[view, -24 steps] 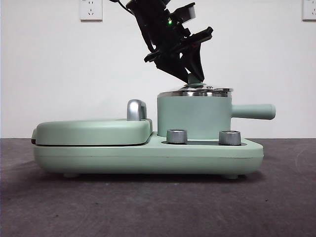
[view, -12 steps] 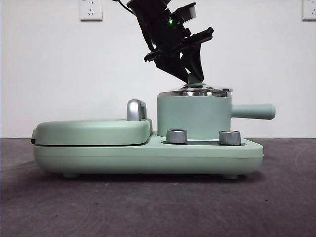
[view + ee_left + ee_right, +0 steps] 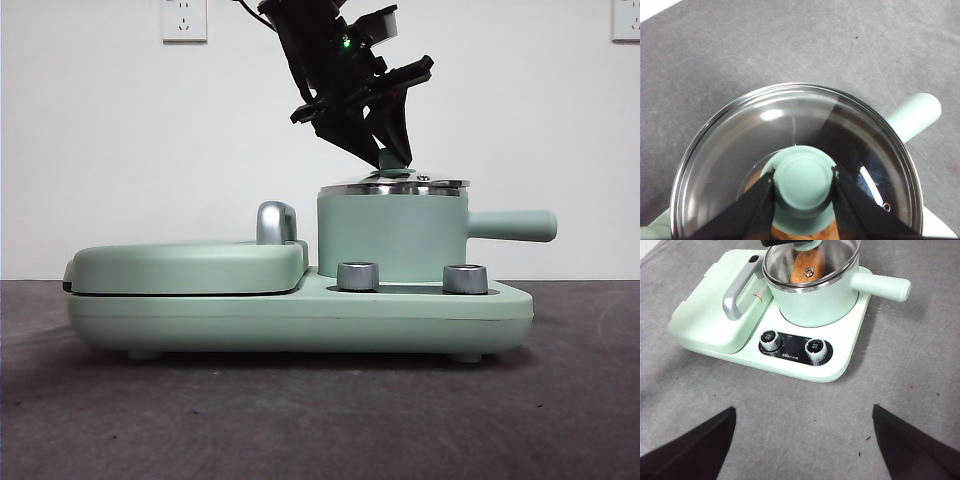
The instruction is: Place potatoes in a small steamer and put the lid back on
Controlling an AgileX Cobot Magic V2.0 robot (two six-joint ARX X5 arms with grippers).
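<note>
One potato (image 3: 807, 265), one small steamer (image 3: 392, 238) with one lid (image 3: 790, 165) on it. Two control dials (image 3: 771, 340) on the cooker base (image 3: 300, 318), one flat griddle cover (image 3: 185, 266) with one steel handle (image 3: 737, 290). Two wall sockets (image 3: 184, 19). Two hands: left hand (image 3: 802, 187), right hand (image 3: 802, 445).

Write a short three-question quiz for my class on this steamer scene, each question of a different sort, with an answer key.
1. True or false: the potato lies inside the small steamer.
2. Multiple choice: what is the left gripper shut on? A) the steamer's side handle B) the lid's knob C) a control dial
3. Short answer: where is the right gripper, and how do its jaws stand?

Key
1. True; it shows through the glass lid in the right wrist view.
2. B; the black jaws press the knob from both sides.
3. Held back over the table in front of the cooker, jaws open, holding nothing.
</note>
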